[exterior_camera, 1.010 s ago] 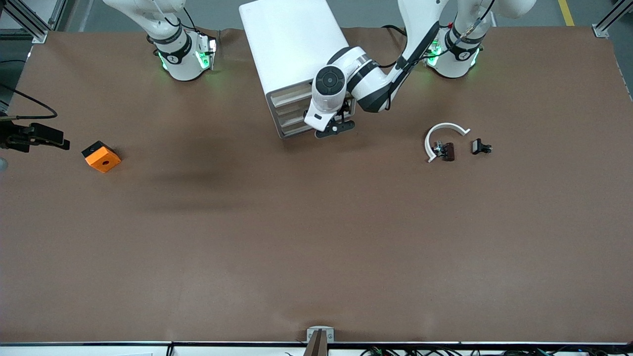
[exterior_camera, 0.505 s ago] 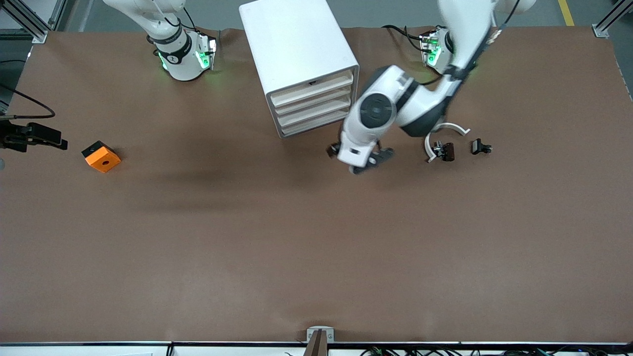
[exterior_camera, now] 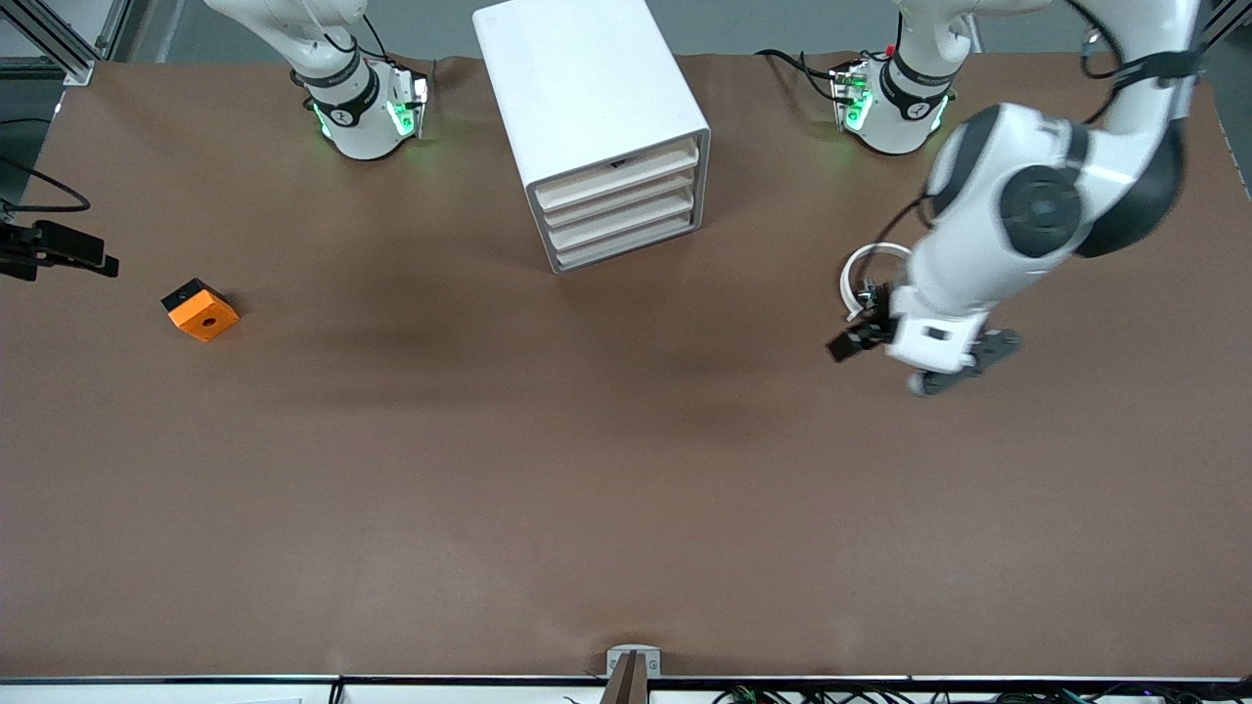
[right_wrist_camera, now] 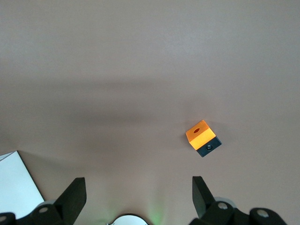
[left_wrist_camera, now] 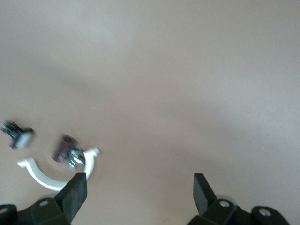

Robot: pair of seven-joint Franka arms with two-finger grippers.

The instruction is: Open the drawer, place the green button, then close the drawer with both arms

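While swinging away from the cabinet point(exterior_camera: 577, 78) front it was at a second ago, the left claw point(left_wrist_camera: 139, 191) is now hanging wide and empty over the counter point(exterior_camera: 626, 469) at the left arm's end. The button point(left_wrist_camera: 18, 134) is lying untouched beside the brown part point(left_wrist_camera: 62, 148) with its white arc point(left_wrist_camera: 40, 172), off to one side of the claw's gap. Farther off, the drawer point(exterior_camera: 618, 176) is sitting nearly flush, whether opened I cannot tell, and the right claw point(right_wrist_camera: 136, 192) is waiting wide over the counter near the orange cube point(exterior_camera: 201, 309).
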